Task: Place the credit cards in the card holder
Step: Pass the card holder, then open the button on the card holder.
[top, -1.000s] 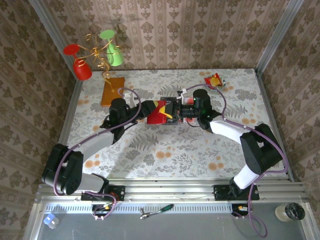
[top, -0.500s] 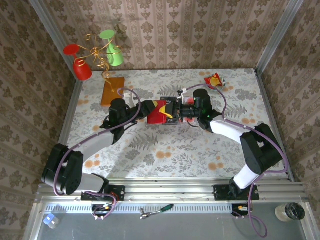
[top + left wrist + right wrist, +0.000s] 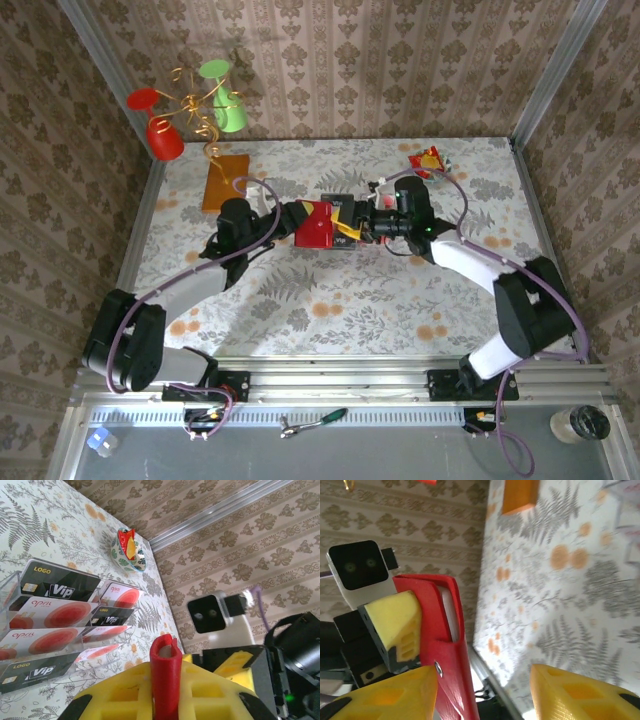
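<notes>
The two arms meet over the middle of the flowered bench (image 3: 300, 300). The left claw (image 3: 303, 222) is clamped on the red wallet (image 3: 318, 230) and holds it flat. The right claw (image 3: 482, 692) stands wide, with the wallet close to one of its fingers but not pinched. The cards (image 3: 55, 615) stand in a clear rack on the bench just beyond. The step in hand looks like steadying the wallet. Next, the right claw probably has to lift one card and line it up with a pocket.
</notes>
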Robot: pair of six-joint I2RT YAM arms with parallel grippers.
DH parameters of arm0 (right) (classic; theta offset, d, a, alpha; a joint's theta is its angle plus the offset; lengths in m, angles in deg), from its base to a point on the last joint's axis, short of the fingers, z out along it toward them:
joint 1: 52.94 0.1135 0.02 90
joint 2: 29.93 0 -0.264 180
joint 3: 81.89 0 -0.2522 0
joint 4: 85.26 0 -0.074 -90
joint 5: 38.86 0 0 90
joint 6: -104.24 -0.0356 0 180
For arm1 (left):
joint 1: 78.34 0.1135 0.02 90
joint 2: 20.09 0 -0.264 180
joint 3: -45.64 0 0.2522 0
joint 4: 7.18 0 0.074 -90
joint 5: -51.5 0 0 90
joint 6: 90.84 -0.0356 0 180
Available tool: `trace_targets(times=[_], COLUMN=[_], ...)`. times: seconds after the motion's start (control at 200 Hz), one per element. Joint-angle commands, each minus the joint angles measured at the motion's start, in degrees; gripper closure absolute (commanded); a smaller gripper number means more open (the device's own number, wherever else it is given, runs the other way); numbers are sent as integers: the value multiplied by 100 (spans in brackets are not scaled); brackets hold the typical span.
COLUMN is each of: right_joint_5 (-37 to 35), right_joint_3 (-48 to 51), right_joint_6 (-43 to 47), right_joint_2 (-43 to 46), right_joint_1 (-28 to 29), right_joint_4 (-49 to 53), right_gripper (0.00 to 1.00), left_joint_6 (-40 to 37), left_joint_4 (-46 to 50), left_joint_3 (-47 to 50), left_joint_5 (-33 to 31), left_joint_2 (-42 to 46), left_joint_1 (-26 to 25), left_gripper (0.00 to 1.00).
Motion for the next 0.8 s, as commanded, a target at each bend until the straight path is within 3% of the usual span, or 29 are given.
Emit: trace_targets(times=[0.0, 0.205, 0.33, 0.8], right_joint_5=[-1392, -3004, -3667, -4053], right_joint_3=[-484, -865, -1137, -1705], right_joint_6=[1505, 2022, 2237, 2424], right_joint_2=[652, 1080, 978, 70], right_joint_1=[240, 863, 1242, 1798], right_joint_4=[2062, 3020, 3316, 3334], right_gripper=[46, 43, 34, 35], left_joint_6=[-195, -312, -271, -25], left_joint_4=[214, 640, 715, 510], left_joint_3=[-54, -202, -254, -348], left_joint_5=[-386, -1046, -1271, -1371], left_joint_2=[239, 269, 246, 52], left_joint_1=[-102, -460, -606, -784], left_gripper=[100, 100, 100, 100])
